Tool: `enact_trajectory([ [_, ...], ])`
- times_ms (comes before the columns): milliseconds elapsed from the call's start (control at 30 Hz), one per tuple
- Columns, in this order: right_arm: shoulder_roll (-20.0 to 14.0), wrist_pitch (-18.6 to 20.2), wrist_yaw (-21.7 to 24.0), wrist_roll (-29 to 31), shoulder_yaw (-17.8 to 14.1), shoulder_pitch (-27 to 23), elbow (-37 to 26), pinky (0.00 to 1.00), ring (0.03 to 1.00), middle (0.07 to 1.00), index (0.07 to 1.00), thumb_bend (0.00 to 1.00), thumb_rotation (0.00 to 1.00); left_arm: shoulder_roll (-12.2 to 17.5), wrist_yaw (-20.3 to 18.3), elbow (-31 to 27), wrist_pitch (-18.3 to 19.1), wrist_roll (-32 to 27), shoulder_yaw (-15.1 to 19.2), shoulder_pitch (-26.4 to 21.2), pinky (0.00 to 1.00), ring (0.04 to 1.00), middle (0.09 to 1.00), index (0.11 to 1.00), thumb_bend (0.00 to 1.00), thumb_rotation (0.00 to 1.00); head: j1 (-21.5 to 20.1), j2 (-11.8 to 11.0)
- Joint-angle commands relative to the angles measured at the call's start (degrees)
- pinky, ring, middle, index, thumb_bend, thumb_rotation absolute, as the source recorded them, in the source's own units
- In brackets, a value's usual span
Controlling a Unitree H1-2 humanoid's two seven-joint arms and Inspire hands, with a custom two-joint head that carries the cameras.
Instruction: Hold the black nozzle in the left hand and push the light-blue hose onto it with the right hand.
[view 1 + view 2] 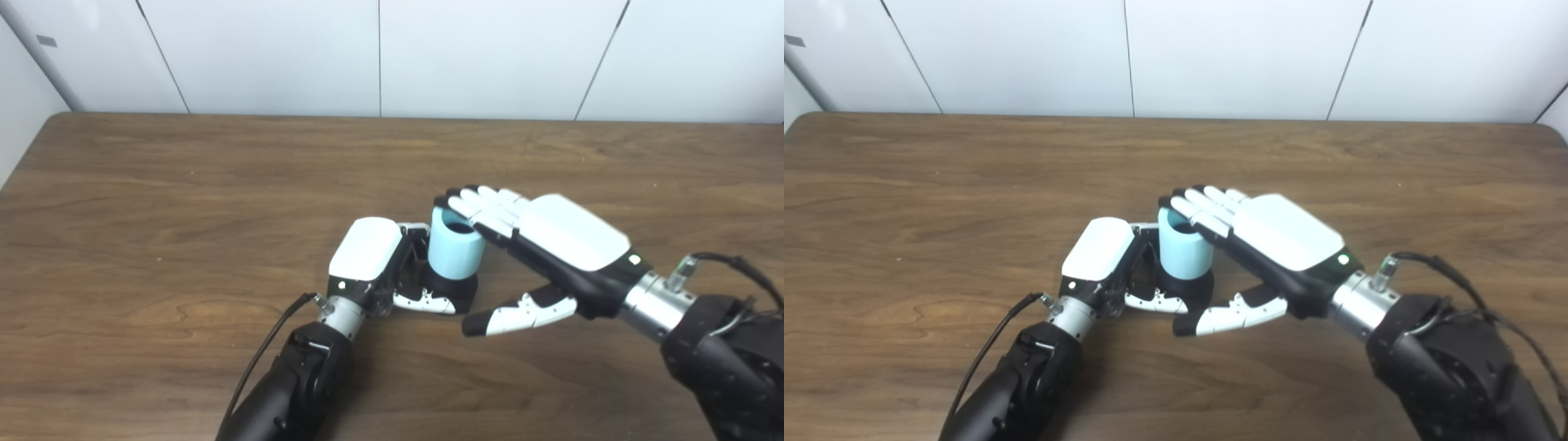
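Note:
The black nozzle (pixel 454 289) stands upright on the wooden table (pixel 184 196) near the middle. A short light-blue hose (pixel 454 251) sits on top of it, its open end facing up. My left hand (pixel 380 266) is shut on the nozzle's base, thumb in front and fingers behind. My right hand (pixel 539 245) lies flat with its fingers resting on the hose's top rim. Its thumb (pixel 520 313) points to the left, low and to the right of the nozzle, so the hand is open.
White wall panels (pixel 380 55) run behind the table's far edge. Black cables (pixel 269 343) trail from both wrists back along the arms.

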Motion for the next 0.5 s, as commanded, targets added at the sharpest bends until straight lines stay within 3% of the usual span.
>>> enact_trajectory([
  [0, 0.2, 1.06, 0.32, 0.99, -2.51, -3.67, -4.14, 0.98, 1.0, 1.0, 0.997, 0.63, 1.0, 2.39, -10.78, 6.4, 4.42, -0.44, -2.65, 6.16, 0.38, 0.505, 0.522, 0.485, 0.48, 0.0, 0.13, 0.08],
  [467, 2.11, 2.28, -0.72, 3.48, -6.76, -2.54, -1.83, 0.93, 1.0, 0.994, 0.979, 0.62, 0.99, 2.46, -10.11, 6.63, 4.0, -0.89, -2.2, 6.05, 0.37, 0.498, 0.511, 0.499, 0.48, 0.0, 0.1, 0.07],
])
